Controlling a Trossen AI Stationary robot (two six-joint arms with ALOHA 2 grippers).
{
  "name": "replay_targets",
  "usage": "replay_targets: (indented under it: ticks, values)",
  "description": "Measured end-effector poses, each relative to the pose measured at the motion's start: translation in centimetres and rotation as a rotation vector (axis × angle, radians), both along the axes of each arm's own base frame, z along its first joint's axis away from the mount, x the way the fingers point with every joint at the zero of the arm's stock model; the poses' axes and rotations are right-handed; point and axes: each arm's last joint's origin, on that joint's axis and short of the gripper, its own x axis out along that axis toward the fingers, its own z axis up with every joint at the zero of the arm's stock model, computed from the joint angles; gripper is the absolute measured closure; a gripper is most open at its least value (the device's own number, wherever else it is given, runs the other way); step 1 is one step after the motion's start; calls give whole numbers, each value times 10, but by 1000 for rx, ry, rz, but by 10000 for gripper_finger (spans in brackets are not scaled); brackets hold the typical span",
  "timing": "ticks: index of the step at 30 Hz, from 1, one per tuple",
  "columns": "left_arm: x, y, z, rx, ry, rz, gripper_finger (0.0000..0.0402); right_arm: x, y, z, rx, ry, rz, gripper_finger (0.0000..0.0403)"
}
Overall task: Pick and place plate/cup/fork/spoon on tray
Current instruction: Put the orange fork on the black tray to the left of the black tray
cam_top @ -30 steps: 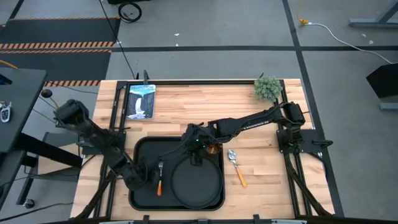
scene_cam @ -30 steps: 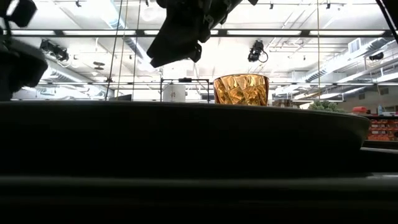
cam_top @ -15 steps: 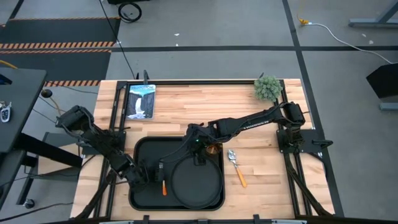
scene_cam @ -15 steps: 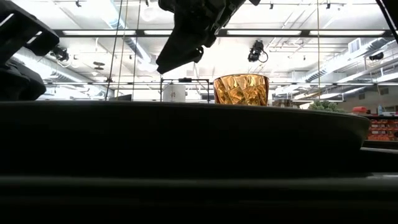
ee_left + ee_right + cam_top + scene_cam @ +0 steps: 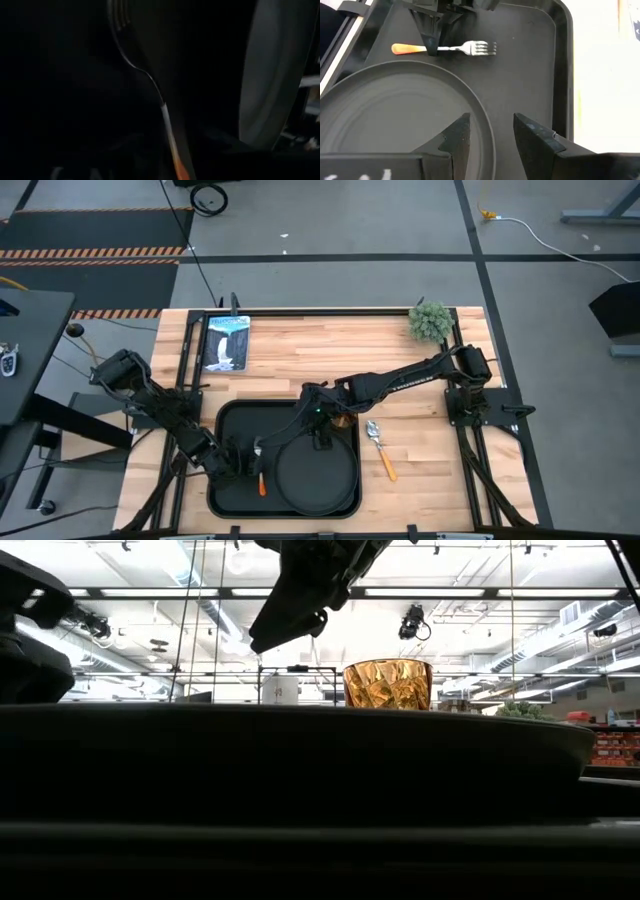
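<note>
1. Over the last second the fork (image 5: 451, 48) has shifted slightly right on the tray (image 5: 232, 420), toward the plate (image 5: 317, 475); it now seems placed.
2. The left gripper (image 5: 431, 42) straddles the fork's handle; whether it grips cannot be told.
3. The right gripper (image 5: 487, 135) hangs open above the plate's rim.
4. The cup (image 5: 388, 684) stands on the tray; the spoon (image 5: 379, 447) waits on the table beside the tray's right edge.

Two dark jointed arms — matte black wedge-shaped jaws.
</note>
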Motion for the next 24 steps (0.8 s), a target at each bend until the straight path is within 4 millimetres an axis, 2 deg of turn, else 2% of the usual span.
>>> replay_targets:
  ticks: [11,24]
  values:
    - [-1,-1,0,36,22,-96,260,-1,10,1,14,-13,11,247]
    - [4,-3,6,123,-4,-189,258,-1,13,1,20,-12,10,247]
